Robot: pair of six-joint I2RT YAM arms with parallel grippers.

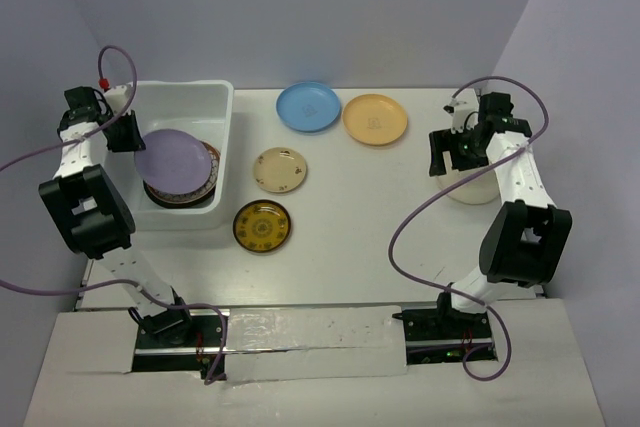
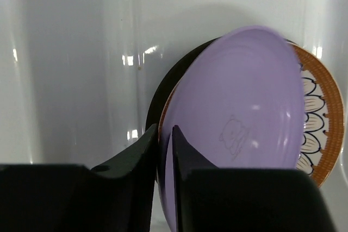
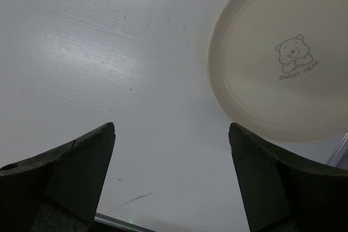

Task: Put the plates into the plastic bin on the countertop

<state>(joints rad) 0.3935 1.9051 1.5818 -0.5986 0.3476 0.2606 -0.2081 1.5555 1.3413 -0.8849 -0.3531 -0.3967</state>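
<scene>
Top view: plastic bin (image 1: pixel 185 97) at 9 o'clock on the countertop (image 1: pixel 350 217). In it the lavender plate (image 1: pixel 172 157) lies tilted on a brown-white floral plate (image 1: pixel 211 175), with a dark plate (image 2: pixel 167 82) under both.

Left gripper (image 1: pixel 126 133) at the lavender plate's 9 o'clock rim. Left wrist view: fingers (image 2: pixel 145 150) a narrow slot apart, the rim in the slot (pinching or just clear of it, cannot tell).

Loose on the countertop:
- blue plate (image 1: pixel 308 105) and orange plate (image 1: pixel 375 119), side by side at 12 o'clock
- small cream patterned plate (image 1: pixel 280 169) near centre
- dark gold-patterned plate (image 1: pixel 262 225) just beside it at 6 o'clock
- cream plate (image 1: pixel 470 192) at 3 o'clock, partly under the right arm

Right gripper (image 3: pixel 171 129) spread wide over bare white surface, holding nothing. The cream plate with its bear print sits at 1 o'clock in that wrist view, apart from both fingers.
</scene>
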